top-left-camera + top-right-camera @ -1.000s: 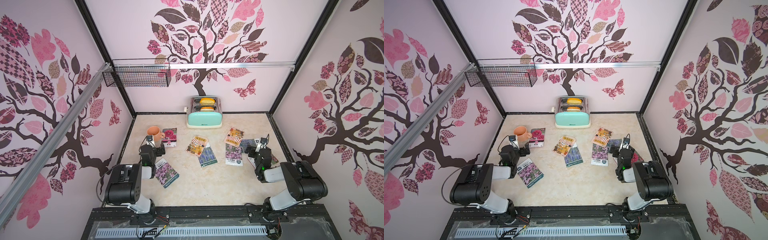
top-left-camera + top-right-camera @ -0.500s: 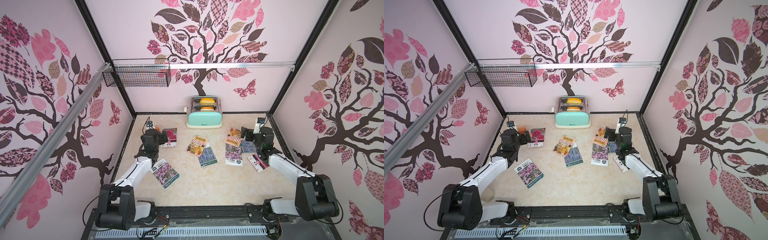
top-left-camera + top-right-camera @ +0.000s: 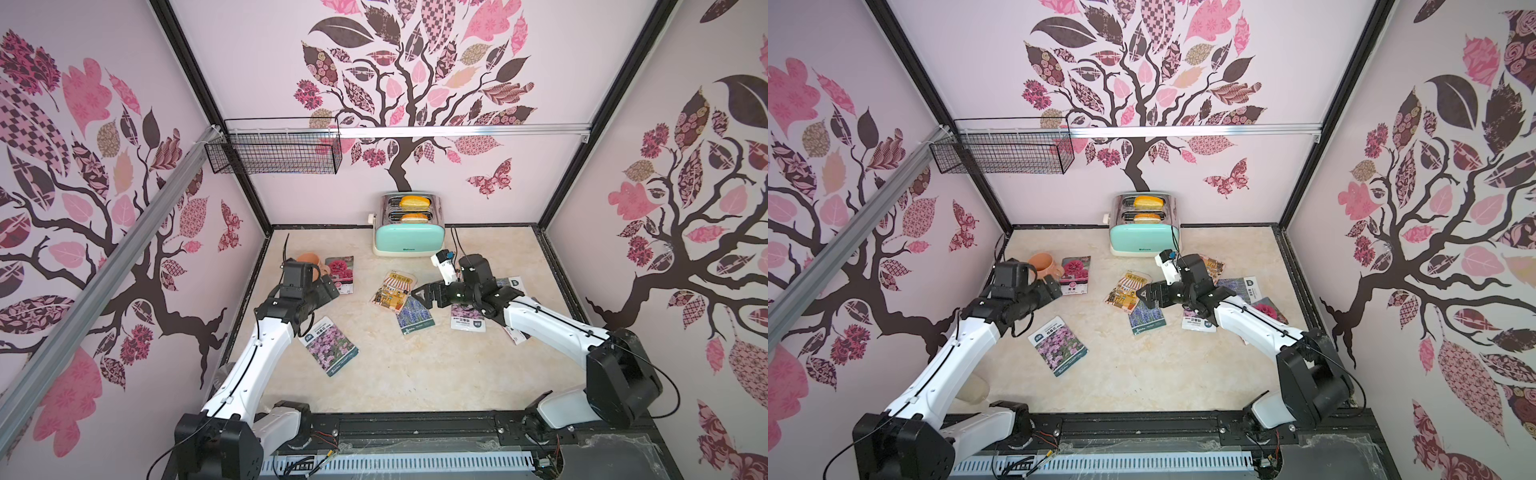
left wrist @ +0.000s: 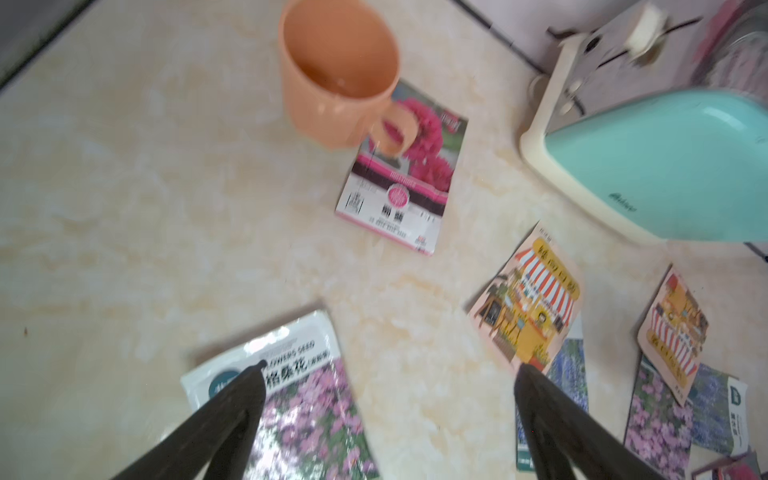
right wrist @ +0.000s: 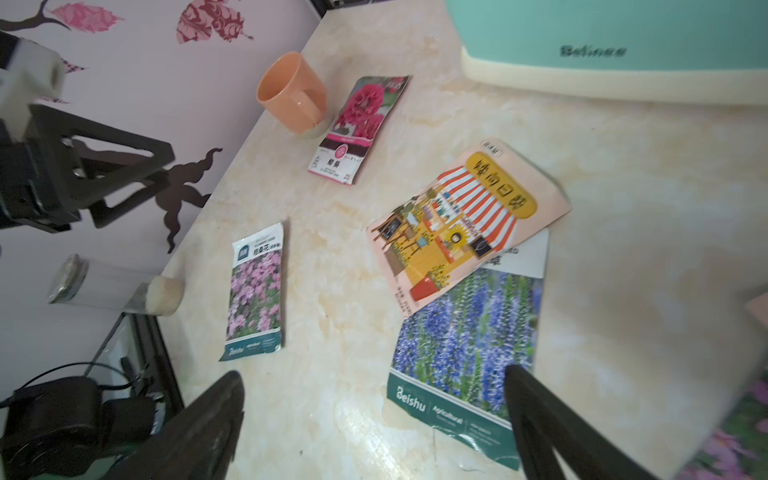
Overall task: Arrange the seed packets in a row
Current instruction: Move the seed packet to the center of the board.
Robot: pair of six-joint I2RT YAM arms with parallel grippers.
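Across the middle of the frame, the seed packets (image 3: 332, 347) lie scattered and partly overlapping on the marble tabletop (image 3: 415, 374), no row begun, while the left gripper (image 3: 331, 291) and right gripper (image 3: 422, 296) hover above them, jaws spread wide, empty.

left gripper (image 4: 390, 368) jaws spread, empty | right gripper (image 5: 372, 374) jaws spread, empty

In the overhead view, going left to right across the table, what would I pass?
Orange cup → magenta bloom packet → orange shopfront packet → blue lavender packet → farther pink-purple flower packet → second lavender packet. Left out, overlapping others sideways: toaster, nearer pink-purple flower packet.
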